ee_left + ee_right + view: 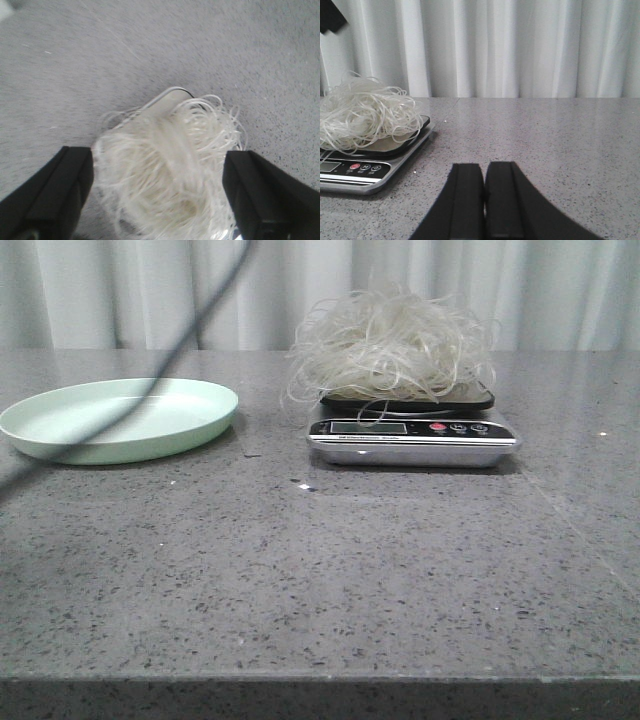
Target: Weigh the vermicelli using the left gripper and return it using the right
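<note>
The vermicelli point(390, 340) is a fluffy whitish tangle lying on the black platform of a silver kitchen scale point(412, 440). In the left wrist view I look down on the vermicelli point(165, 175), blurred, with my left gripper point(159, 154) above it, open wide and empty, its dark fingers point(60, 185) framing the tangle. The left gripper is out of the front view; only its black cable point(190, 315) shows. My right gripper point(484, 167) is shut and empty, low over the table to the right of the scale point(365, 175) and the vermicelli point(365, 117).
A pale green plate point(120, 420) sits empty at the left of the grey speckled table point(320, 580). White curtains hang behind the table's far edge. The scale's display and buttons face the front.
</note>
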Tool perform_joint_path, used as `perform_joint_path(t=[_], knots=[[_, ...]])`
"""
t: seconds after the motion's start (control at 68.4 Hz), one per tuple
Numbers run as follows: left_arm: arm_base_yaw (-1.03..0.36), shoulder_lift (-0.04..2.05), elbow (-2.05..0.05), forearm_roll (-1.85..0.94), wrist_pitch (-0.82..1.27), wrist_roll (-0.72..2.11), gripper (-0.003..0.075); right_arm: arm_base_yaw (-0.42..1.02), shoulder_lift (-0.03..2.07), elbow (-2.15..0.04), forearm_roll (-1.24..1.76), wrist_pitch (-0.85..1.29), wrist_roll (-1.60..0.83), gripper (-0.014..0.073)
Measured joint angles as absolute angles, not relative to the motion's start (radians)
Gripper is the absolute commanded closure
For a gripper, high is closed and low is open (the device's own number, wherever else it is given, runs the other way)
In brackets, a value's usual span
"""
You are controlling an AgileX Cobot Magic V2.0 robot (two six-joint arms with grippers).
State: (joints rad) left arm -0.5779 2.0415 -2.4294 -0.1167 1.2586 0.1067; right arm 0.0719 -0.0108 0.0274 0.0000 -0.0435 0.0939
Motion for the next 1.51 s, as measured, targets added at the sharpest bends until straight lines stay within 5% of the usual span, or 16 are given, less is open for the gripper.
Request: perform_joint_path(t=[0.336,0.995,1.229,1.507], knots=[[-0.402,1.705,-2.193,-0.153,1.245,0.167,0.0196,0.072,-0.011,0.027,0.0,-0.043,0.094,0.0428],[-0.316,0.526,-0.86,-0.178,0.716,0.238,0.0196,0.072,-0.011,0.027,0.0,-0.043,0.094,0.0428],[-0.313,0.158,-0.622,-0.199,0.707,0.236,0.0196,0.072,-0.011,0.027,0.0,-0.043,0.094,0.0428],[-0.313,0.023,-0.488,-0.2,0.605,0.232,0.0197,0.072,-0.011,0.027,0.0,-0.043,0.094,0.0428]])
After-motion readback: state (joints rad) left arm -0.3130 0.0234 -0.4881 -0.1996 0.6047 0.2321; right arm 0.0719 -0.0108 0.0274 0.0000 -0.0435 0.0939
